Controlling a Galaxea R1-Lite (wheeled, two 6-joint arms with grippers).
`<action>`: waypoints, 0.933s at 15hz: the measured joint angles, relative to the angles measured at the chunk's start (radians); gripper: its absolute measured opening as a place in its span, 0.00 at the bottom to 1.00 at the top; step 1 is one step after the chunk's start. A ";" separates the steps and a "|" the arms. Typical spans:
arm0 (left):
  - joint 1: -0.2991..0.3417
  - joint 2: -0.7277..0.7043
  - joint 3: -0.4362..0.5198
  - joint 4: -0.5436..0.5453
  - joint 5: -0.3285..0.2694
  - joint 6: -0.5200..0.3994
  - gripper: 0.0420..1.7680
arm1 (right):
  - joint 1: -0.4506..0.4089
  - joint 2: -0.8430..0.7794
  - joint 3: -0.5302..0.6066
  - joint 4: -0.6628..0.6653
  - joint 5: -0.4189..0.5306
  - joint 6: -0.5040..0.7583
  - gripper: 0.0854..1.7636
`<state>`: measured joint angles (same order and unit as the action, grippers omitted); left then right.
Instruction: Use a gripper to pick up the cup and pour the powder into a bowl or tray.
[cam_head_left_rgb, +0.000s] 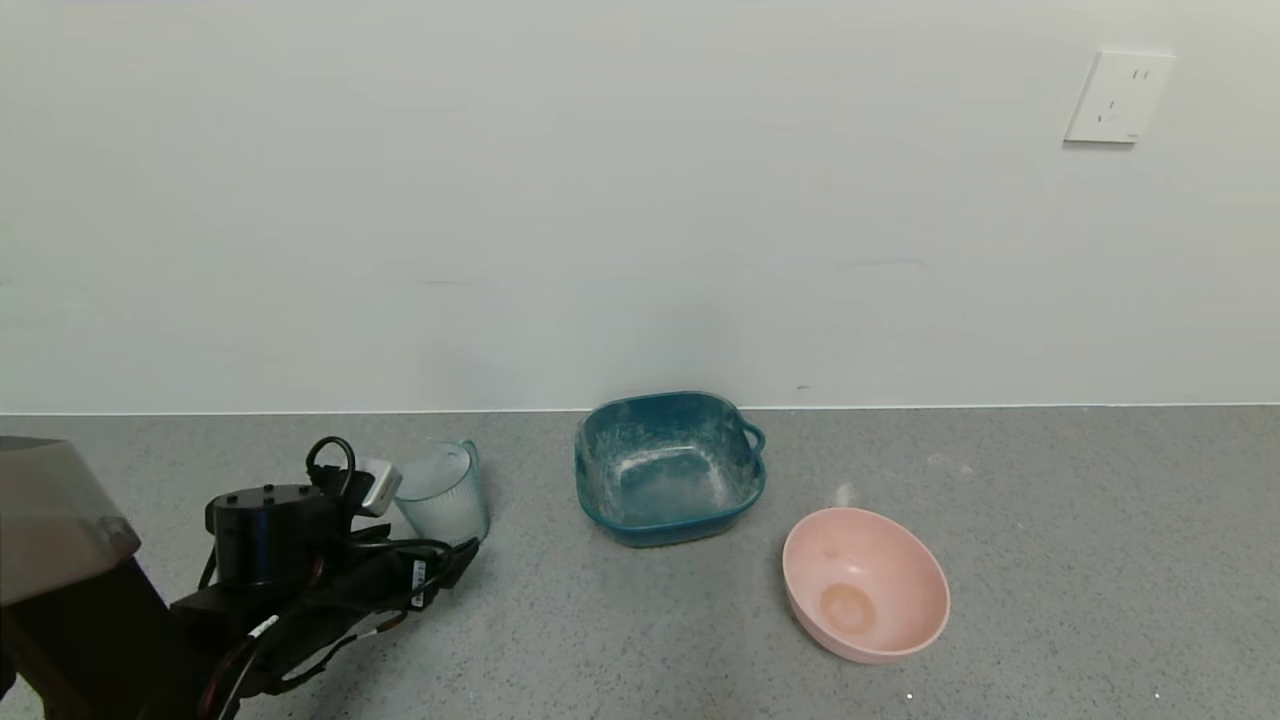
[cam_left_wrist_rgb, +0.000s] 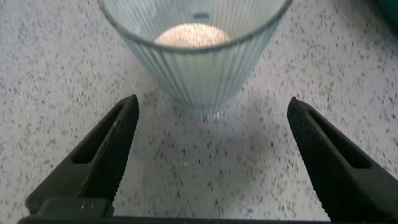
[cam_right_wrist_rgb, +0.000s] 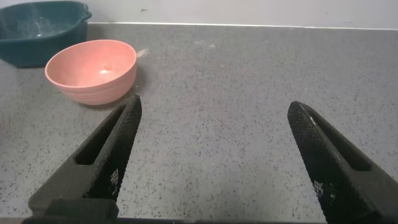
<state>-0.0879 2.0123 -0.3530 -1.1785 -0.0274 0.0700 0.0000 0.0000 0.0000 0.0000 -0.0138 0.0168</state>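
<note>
Cup first: the small ribbed, translucent pale blue-grey plastic cup (cam_head_left_rgb: 443, 492) stands upright on the grey speckled counter (cam_head_left_rgb: 1050, 560) at the left, well short of the back wall. The black left gripper (cam_left_wrist_rgb: 211, 158) sits just in front of it, jaws spread wide, touching nothing. Its wrist view alone shows the off-white powder (cam_left_wrist_rgb: 193, 35) heaped inside. Bare counter separates the cup from the teal squarish plastic dish (cam_head_left_rgb: 668, 467) with dusty smears, near the wall. Right of that, closer in, sits the round pink plastic bowl (cam_head_left_rgb: 866, 583), then open counter. The right gripper (cam_right_wrist_rgb: 211, 158), seen only in its own view, hangs jaws apart over bare surface.
</note>
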 joint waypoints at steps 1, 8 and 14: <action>-0.002 0.018 -0.002 -0.037 0.003 -0.006 0.97 | 0.000 0.000 0.000 0.000 0.000 0.000 0.97; -0.004 0.106 -0.027 -0.155 0.020 -0.015 0.97 | 0.000 0.000 0.000 0.000 0.000 0.000 0.97; 0.004 0.146 -0.077 -0.179 0.021 -0.062 0.97 | 0.000 0.000 0.000 0.000 0.000 0.000 0.97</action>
<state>-0.0840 2.1585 -0.4300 -1.3570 -0.0062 0.0081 0.0000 0.0000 0.0000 0.0000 -0.0138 0.0168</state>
